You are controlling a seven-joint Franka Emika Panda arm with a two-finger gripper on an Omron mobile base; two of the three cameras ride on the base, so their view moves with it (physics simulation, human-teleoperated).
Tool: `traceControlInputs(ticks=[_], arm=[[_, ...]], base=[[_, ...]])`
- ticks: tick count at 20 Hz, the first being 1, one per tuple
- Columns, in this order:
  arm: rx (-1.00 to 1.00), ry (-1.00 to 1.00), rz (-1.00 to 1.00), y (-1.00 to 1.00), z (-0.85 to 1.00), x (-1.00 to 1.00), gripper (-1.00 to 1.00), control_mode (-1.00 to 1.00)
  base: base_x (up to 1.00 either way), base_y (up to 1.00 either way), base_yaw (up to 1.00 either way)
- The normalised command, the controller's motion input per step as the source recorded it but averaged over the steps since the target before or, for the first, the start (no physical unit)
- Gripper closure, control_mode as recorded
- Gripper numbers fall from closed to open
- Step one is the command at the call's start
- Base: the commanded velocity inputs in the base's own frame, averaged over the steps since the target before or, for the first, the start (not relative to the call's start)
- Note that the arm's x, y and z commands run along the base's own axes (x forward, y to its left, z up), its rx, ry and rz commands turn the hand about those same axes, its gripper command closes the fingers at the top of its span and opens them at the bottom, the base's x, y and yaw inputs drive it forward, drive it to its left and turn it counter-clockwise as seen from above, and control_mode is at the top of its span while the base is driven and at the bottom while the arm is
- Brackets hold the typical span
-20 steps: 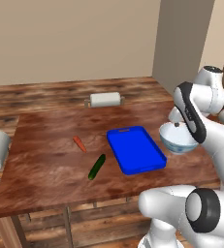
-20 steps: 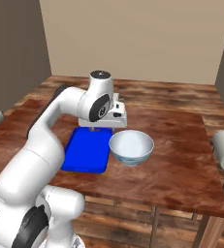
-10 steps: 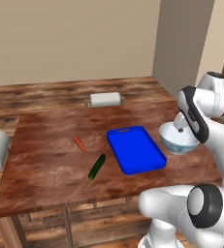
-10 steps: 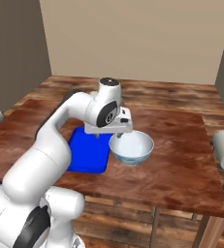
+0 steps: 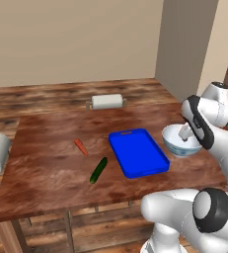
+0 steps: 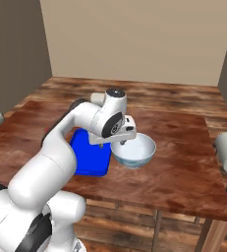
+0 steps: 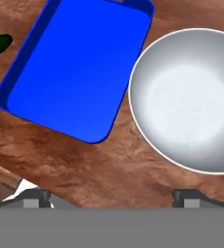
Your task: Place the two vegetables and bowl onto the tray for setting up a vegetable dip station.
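Hand view: the end effector (image 7: 111,196) looks down at the surface (image 7: 108,160). Its two tips stand wide apart with nothing between them, so it is let go and empty.
Bowl: the bowl (image 7: 191,99) sits on the surface near the right edge, just beside the long side of the tray (image 7: 74,63), not on it. In the hand view it lies ahead of the end effector and toward the right tip.
Why the end effector is there: I think it hangs over the near rim of the bowl to pinch that rim, since the bowl is too wide to grab whole.
Left base view: the tray (image 5: 137,153) lies in the middle of the surface (image 5: 46,168), and it has nothing on it. Its handle slot points to the far edge.
Carrot: the carrot (image 5: 80,146) lies on the left of the tray, well apart from the end effector (image 5: 185,134).
Cucumber: the cucumber (image 5: 98,170) lies nearer the front edge, between the carrot and the tray, touching neither.
Right base view: the end effector (image 6: 123,143) is at the rim of the bowl (image 6: 134,150), on the tray side.
Left to do: all three things are not yet on the tray.
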Motion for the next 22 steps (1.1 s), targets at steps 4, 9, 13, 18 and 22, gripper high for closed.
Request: traceControlInputs(ticks=[4,9,13,18,22], arm=[[-0.12,0.00,0.04,0.01,-0.26,0.20,-1.00,-1.00],[-0.12,0.00,0.01,0.00,-0.25,0.14,-1.00,-1.00],[-0.08,0.00,0.01,-0.03,-0.26,0.16,-1.00,-1.00],[0.00,0.00,0.06,-0.08,-0.30,0.07,-1.00,-1.00],[0.00,0.00,0.03,-0.02,-0.28,0.15,-1.00,-1.00]], base=[[0.00,0.00,0.00],[0.00,0.00,0.00],[0.00,0.00,0.00],[0.00,0.00,0.00],[0.00,0.00,0.00]])
